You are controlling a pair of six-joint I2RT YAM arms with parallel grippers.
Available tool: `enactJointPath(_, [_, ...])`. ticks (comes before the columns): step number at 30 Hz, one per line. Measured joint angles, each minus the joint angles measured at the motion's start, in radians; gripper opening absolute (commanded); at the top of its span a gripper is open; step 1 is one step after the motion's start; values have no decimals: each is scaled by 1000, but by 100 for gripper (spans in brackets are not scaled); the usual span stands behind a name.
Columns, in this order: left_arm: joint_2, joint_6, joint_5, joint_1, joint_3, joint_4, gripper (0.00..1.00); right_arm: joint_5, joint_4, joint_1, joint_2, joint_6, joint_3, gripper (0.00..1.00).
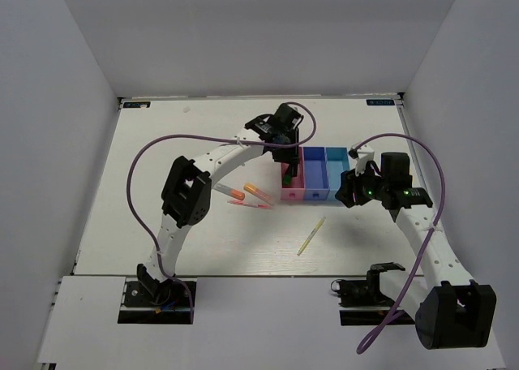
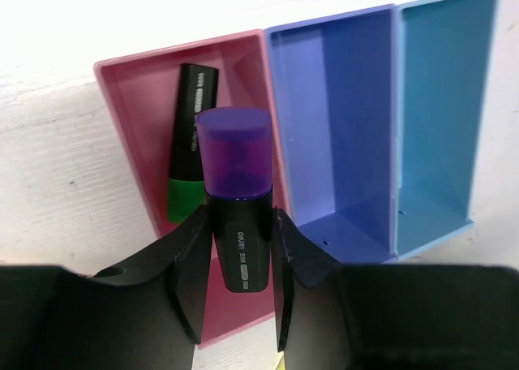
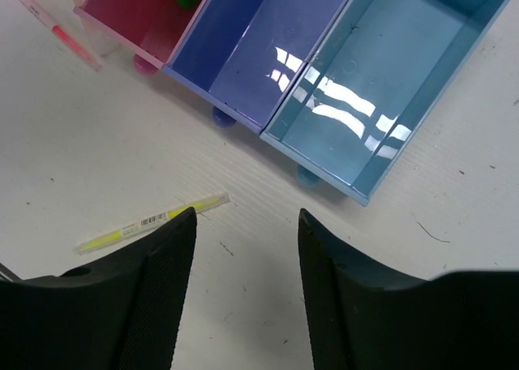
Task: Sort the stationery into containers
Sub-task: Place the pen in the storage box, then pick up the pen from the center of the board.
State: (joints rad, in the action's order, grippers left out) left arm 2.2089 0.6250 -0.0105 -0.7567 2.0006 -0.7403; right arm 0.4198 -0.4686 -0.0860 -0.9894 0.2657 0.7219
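Left claw held the purple-capped black plastic marker (over the pink plastic bin).
Likely light, stiff, slick: grip mid-barrel.

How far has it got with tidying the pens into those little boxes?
One black-green marker lies in the pink box. The left gripper holds a purple marker over that box. Two orange highlighters, a pink pen and a yellow pen lie on the table; the blue box and cyan box are empty.
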Motion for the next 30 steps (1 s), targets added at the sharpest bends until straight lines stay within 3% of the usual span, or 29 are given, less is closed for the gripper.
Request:
enactJointPath(3, [0,-1,0,1,-19,1,32,1,0,0,0,1,0,65])
enactJointPath(6, [0,-1,-1,1,-29,6,44,2,0,1,0,3,0,65])
enactJointPath(19, [0,-2,-10,0,-31,8,53,5,-1,4,-1,3,0,66])
enactJointPath(20, [0,-2,-9,0,-31,7,50,6,-1,5,-1,3,0,66])
enactJointPath(21, [0,-3,-10,0,-31,6,32,9,-1,7,-1,4,0,63])
enactJointPath(23, [-8,-4,-10,0,-37,5,8,25,-1,8,-1,10,0,58])
enactJointPath(24, [-19,-8,-11,-1,-47,2,2,36,-1,8,-1,21,0,54])
enactJointPath(25, [-34,-14,-13,-2,-58,-3,0,53,-1,10,-1,39,-1,47])
enactJointPath(26, [-62,-24,-12,-5,-88,3,0,82,1,11,2,67,-6,45])
enactJointPath(27, [-102,-34,-14,-8,-128,-3,5,116,0,12,6,115,-14,45])
enactJointPath(28, [-144,-43,-15,-13,-166,-16,16,165,-1,12,16,173,-31,44])
enactJointPath(29, [-204,-61,-16,-21,-228,-6,51,215,-6,12,28,238,-55,47])
enactJointPath(30, [-281,-77,-16,-27,-310,-3,67,269,-32,12,39,323,-76,53])
